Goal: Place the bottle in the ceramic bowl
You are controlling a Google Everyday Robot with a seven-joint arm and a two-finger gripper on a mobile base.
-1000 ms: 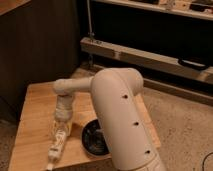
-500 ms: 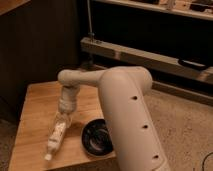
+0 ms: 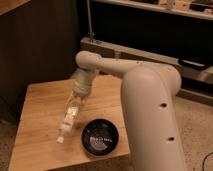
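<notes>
Your gripper (image 3: 75, 102) hangs over the wooden table (image 3: 40, 115), clamped on the upper end of the bottle (image 3: 68, 120). That slim clear plastic bottle slants down-left, its white cap lowest, just left of the round, glossy black ceramic bowl (image 3: 100, 137). You see the smooth cream arm (image 3: 145, 95) reaching leftward, wrist bent down.

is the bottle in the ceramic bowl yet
Not yet: the bottle hangs tilted, cap down, from the gripper over the wooden table, left of the empty ceramic bowl.
</notes>
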